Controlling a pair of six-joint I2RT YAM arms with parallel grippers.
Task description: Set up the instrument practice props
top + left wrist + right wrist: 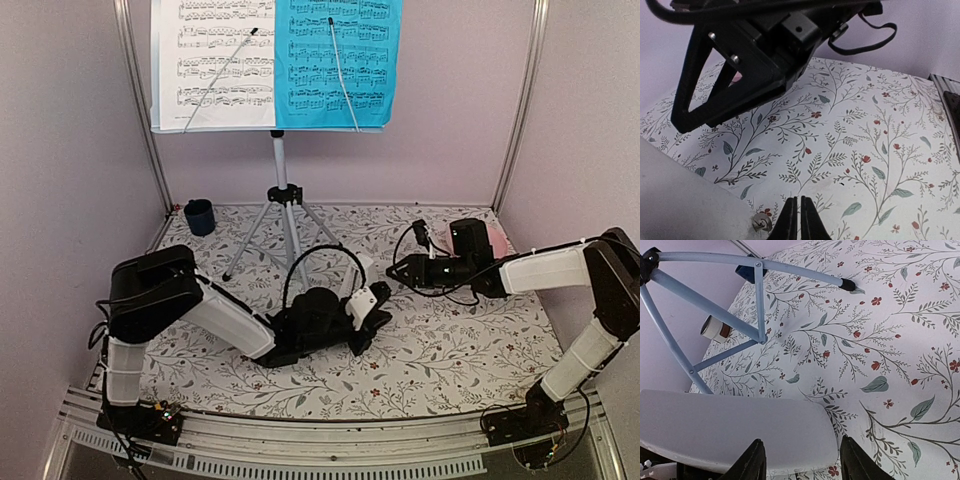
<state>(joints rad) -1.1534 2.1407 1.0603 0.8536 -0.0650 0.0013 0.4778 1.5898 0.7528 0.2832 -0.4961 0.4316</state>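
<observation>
The silver tripod music stand [284, 190] stands at the back, its tray [270, 128] holding a white music sheet [213, 60] on the left and a blue music sheet [338, 60] on the right. The white metronome [362, 303] lies low on the table between both arms. My left gripper [372, 330] is shut and empty, its fingertips [800, 212] just right of the metronome's side [685, 200] and winding key [761, 222]. My right gripper [398, 272] is open, its fingers [754, 462] straddling the metronome's rounded end [740, 427]; the right finger stands clear of it.
A dark blue cup [200, 216] sits at the back left by the wall. A pink plate [497, 243] shows behind the right wrist. The tripod legs [760, 300] spread just beyond the metronome. The table has a floral cloth [450, 350], and purple walls close in on three sides.
</observation>
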